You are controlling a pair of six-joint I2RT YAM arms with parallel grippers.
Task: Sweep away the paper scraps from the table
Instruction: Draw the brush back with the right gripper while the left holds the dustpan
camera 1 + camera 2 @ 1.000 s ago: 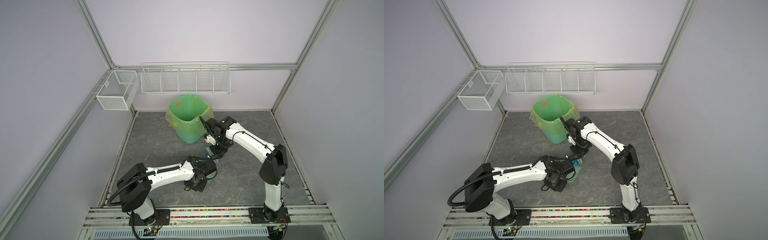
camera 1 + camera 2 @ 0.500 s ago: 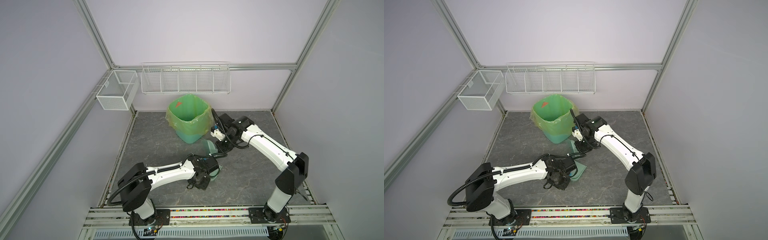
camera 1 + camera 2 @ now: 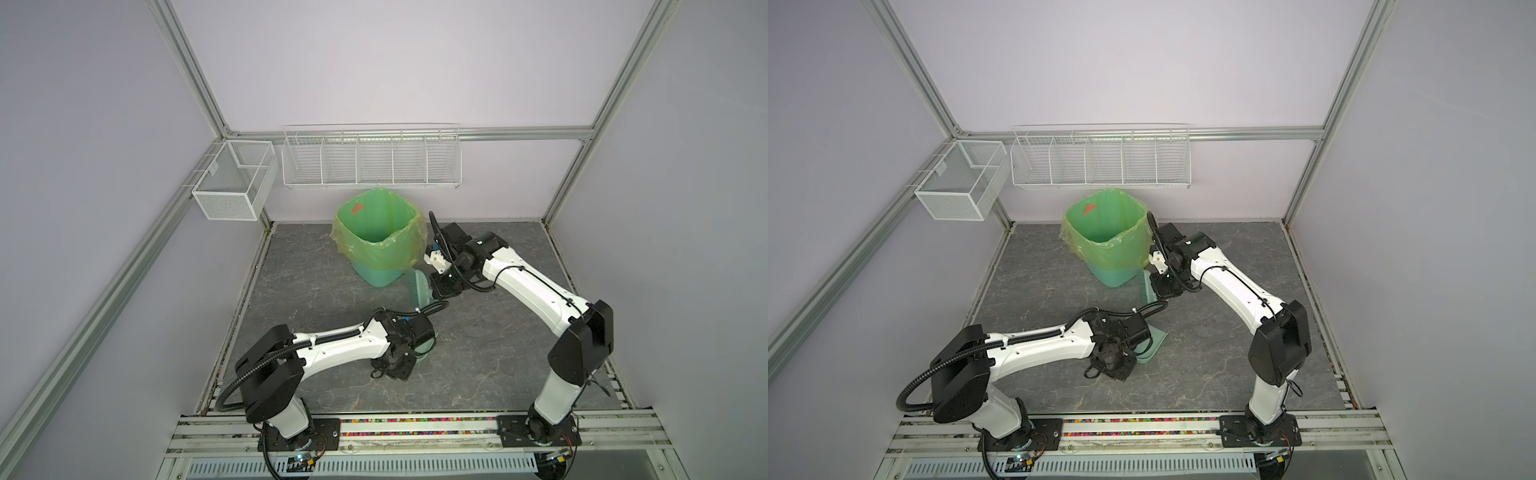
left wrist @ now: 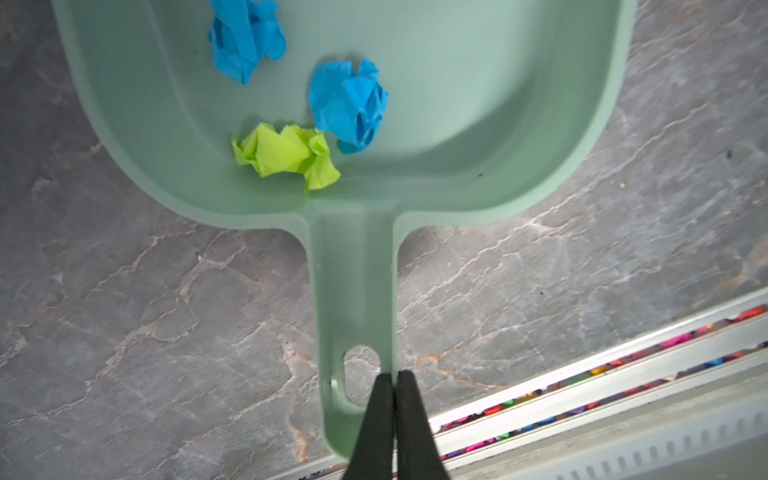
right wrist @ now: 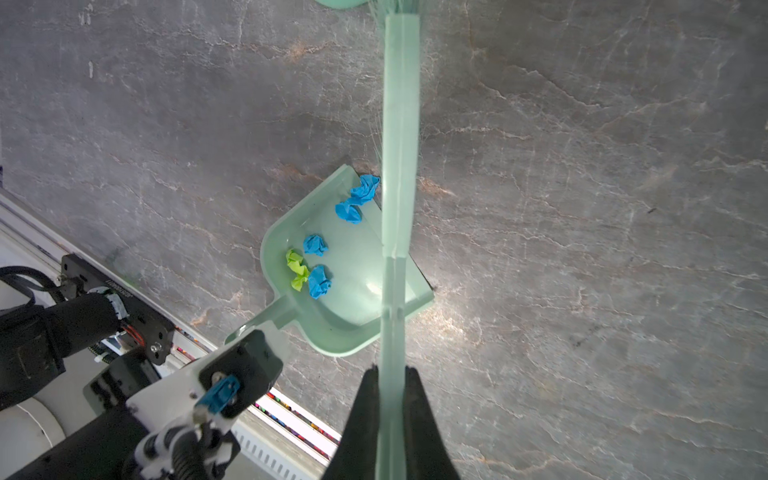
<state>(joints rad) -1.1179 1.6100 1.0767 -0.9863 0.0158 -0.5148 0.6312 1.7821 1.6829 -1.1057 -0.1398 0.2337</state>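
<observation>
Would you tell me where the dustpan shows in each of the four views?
In a top view: dustpan centre, peeking from under the left arm.
In a top view: same spot, more exposed.
Left wrist: fills most of the picture.
Right wrist: mid-picture, behind the brush handle.
Shared landmark: front rail.

Even, bright light; blurred wrist-view foregrounds.

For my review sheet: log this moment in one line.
left gripper: shut on dustpan | right gripper: shut on brush | paper scraps: in dustpan, one at its lip
</observation>
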